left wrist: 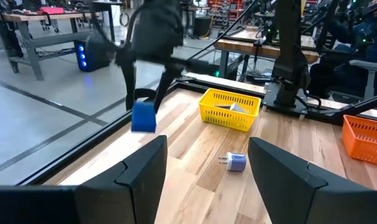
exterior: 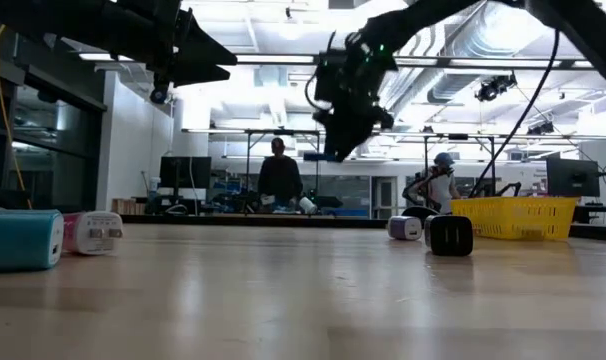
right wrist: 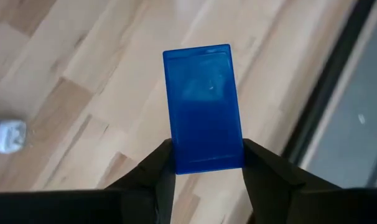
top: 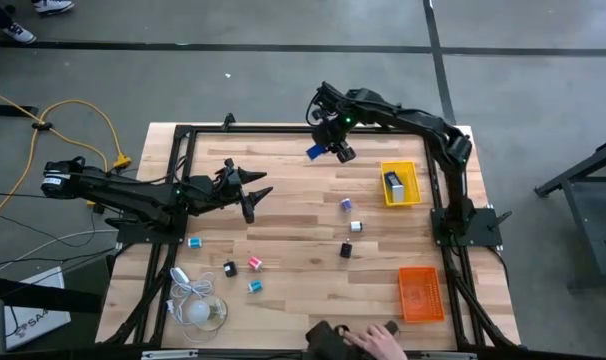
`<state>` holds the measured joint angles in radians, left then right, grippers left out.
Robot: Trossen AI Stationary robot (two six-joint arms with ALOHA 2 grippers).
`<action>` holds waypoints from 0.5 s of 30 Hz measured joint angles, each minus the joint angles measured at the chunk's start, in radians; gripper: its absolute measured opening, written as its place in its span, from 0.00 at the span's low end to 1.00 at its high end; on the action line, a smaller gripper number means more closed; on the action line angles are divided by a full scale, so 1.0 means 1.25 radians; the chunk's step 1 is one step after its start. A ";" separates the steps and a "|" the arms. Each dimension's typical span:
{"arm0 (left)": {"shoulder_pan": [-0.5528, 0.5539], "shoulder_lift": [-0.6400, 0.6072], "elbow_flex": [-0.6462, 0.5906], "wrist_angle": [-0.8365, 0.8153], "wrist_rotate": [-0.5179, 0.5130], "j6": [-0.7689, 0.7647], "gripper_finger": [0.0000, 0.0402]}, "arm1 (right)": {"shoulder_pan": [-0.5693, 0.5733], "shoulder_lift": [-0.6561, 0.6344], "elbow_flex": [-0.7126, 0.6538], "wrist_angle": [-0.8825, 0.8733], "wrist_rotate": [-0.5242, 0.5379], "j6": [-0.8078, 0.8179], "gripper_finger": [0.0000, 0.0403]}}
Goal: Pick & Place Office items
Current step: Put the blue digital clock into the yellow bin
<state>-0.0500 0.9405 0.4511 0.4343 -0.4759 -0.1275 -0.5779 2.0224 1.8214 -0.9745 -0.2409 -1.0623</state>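
Carrying a blue box [top: 314, 152] above the far side of the worktop [top: 293, 225], the right tool [top: 333, 148] is in the transport step, judged from the high view; the yellow tray [top: 401, 184], which already holds one piece, lies off toward the right edge, the orange tray [top: 420, 294] nearer the front. The next move probably calls for swinging over a tray and releasing. The left tool [top: 251, 192] waits over the worktop's left half, its fingers spread and empty.

From the low view, the right tool hangs well clear of the surface, with a teal piece [exterior: 21, 240] and a black piece [exterior: 449, 235] resting on the wood.

Through the left wrist view, the blue box [left wrist: 144, 116] hangs with its long axis roughly vertical, beside the yellow tray [left wrist: 231, 110].

Up close in the right wrist view, both fingers clamp one short end of the blue box [right wrist: 203, 106]; its long axis runs straight out from the tool.
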 joint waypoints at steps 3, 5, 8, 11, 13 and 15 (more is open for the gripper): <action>0.000 0.000 0.000 0.000 0.000 0.000 0.54 | 0.014 -0.021 0.000 -0.017 0.044 0.099 0.36; 0.000 0.000 0.000 0.000 0.000 0.000 0.54 | 0.026 -0.030 0.000 -0.031 0.071 0.179 0.36; 0.000 0.000 0.000 0.000 0.000 0.000 0.54 | 0.030 -0.041 0.000 -0.061 0.086 0.294 0.36; 0.000 0.000 0.000 0.000 0.000 0.000 0.54 | 0.030 -0.041 0.000 -0.078 0.089 0.406 0.36; 0.000 0.000 0.000 0.000 0.000 0.000 0.54 | 0.027 -0.041 0.000 -0.097 0.089 0.472 0.36; 0.000 0.000 0.000 0.000 0.000 0.000 0.54 | 0.026 -0.041 0.000 -0.119 0.100 0.519 0.36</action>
<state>-0.0498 0.9405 0.4511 0.4343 -0.4759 -0.1276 -0.5449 1.9709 1.8217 -1.1236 -0.1165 -0.4140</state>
